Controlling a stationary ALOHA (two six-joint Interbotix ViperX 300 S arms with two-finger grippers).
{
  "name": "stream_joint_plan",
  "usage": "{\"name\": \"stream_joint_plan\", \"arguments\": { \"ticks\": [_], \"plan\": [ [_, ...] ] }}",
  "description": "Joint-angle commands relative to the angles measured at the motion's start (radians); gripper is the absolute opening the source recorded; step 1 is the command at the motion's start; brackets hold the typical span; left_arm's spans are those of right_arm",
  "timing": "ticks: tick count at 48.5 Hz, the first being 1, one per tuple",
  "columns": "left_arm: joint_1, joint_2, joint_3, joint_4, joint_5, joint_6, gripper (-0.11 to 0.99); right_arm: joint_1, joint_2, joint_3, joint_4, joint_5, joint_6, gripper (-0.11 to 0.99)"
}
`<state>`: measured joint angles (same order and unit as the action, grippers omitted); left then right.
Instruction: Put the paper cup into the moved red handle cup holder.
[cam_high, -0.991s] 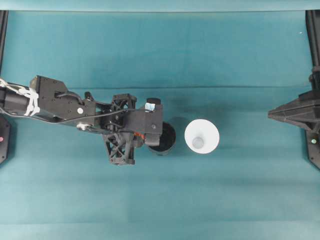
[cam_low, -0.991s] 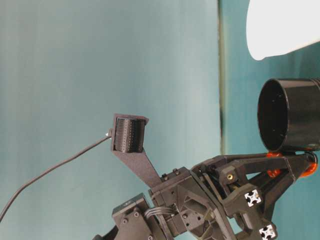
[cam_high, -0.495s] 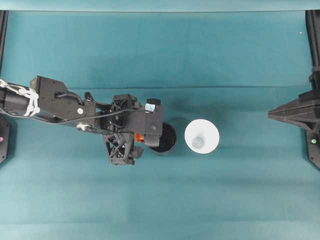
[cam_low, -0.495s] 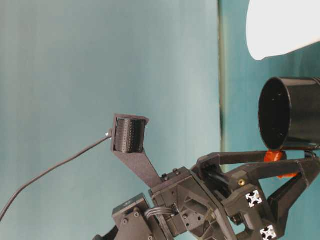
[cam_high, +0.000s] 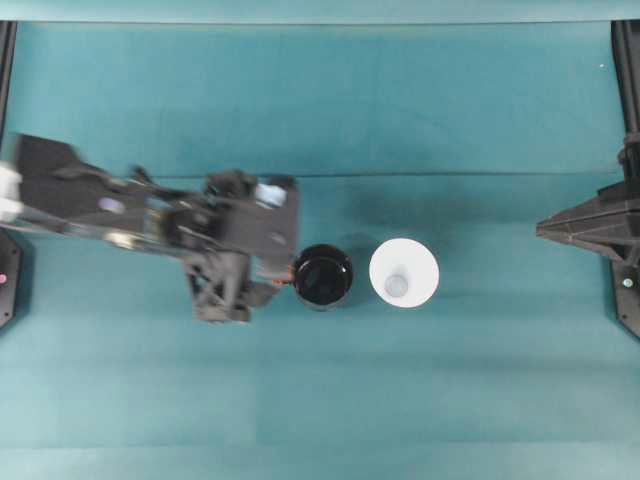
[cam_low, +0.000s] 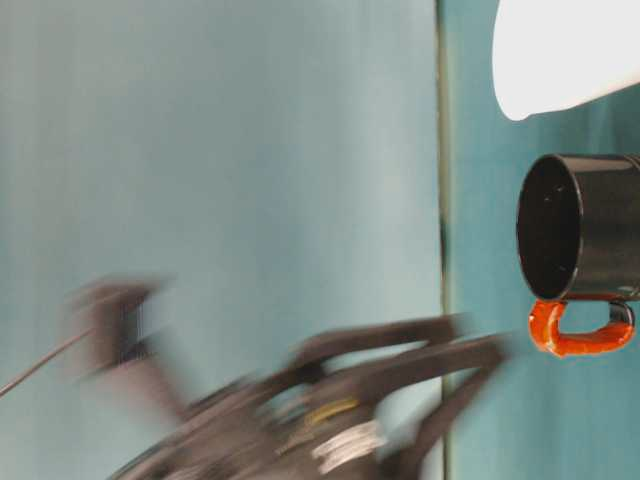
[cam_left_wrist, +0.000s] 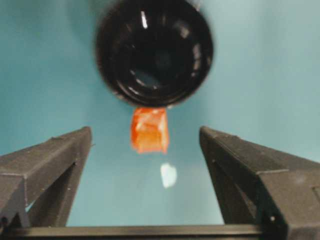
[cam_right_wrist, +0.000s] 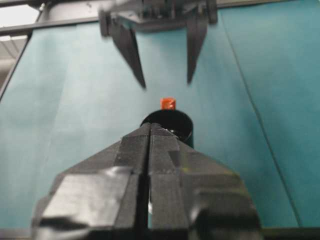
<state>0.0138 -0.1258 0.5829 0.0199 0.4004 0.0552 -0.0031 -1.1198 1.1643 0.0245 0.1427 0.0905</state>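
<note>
The red handle cup holder (cam_high: 322, 277) is a glossy black cylinder standing upright mid-table, its orange-red handle (cam_high: 283, 283) pointing left. Just to its right stands the white paper cup (cam_high: 404, 274), rim up, with a small gap between them. My left gripper (cam_high: 278, 268) is open and blurred by motion, just left of the handle. In the left wrist view its fingers (cam_left_wrist: 55, 160) spread wide with the handle (cam_left_wrist: 149, 130) between and ahead of them, untouched. My right gripper (cam_high: 545, 228) rests shut at the far right with nothing in it, its closed tips (cam_right_wrist: 150, 126) pointing at the holder (cam_right_wrist: 172, 120).
The teal cloth (cam_high: 320, 400) covers the whole table. Black frame posts (cam_high: 628, 80) stand at the left and right edges. In the table-level view the holder (cam_low: 585, 240) and paper cup (cam_low: 565, 50) stand side by side, with the blurred left arm (cam_low: 330, 420) beside them.
The left gripper opened off the orange-red handle and rose, now blurred. The holder and paper cup stay put. The right arm has not moved.
</note>
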Motion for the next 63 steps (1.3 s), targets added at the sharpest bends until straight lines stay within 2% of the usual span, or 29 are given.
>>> {"name": "stream_joint_plan", "arguments": {
  "ticks": [1,11,19,28,31,36,43,46,50,54,63],
  "plan": [
    [-0.008,-0.103,0.020,0.003,0.012,0.002,0.94,-0.002,0.009,-0.014,0.002,-0.005,0.009,-0.11],
    [-0.023,-0.276,0.118,0.002,0.014,0.000,0.94,-0.002,0.011,-0.014,0.002,0.015,0.018,-0.11],
    [-0.032,-0.376,0.184,0.002,0.009,-0.011,0.94,-0.006,0.012,-0.014,0.002,0.032,0.055,-0.11],
    [-0.032,-0.416,0.209,0.002,0.009,-0.012,0.94,-0.044,0.017,-0.017,0.002,0.044,0.114,-0.11],
    [-0.032,-0.414,0.209,0.002,0.009,-0.012,0.94,-0.052,0.023,-0.023,0.002,0.058,0.132,-0.11],
    [-0.032,-0.414,0.207,0.002,0.009,-0.012,0.94,-0.069,0.046,-0.064,0.002,0.140,0.156,-0.10],
    [-0.032,-0.417,0.209,0.002,0.009,-0.012,0.94,-0.094,0.098,-0.164,0.002,0.333,0.169,-0.08],
    [-0.032,-0.419,0.210,0.002,0.009,-0.012,0.94,-0.106,0.121,-0.209,0.006,0.413,0.181,-0.04],
    [-0.032,-0.420,0.210,0.002,0.009,-0.012,0.94,-0.106,0.146,-0.256,0.006,0.482,0.190,0.04],
    [-0.032,-0.420,0.207,0.002,0.009,-0.012,0.94,-0.107,0.172,-0.288,0.005,0.499,0.199,0.20],
    [-0.032,-0.420,0.206,0.002,0.014,-0.012,0.94,-0.106,0.242,-0.331,0.008,0.499,0.242,0.72]
  ]
}}
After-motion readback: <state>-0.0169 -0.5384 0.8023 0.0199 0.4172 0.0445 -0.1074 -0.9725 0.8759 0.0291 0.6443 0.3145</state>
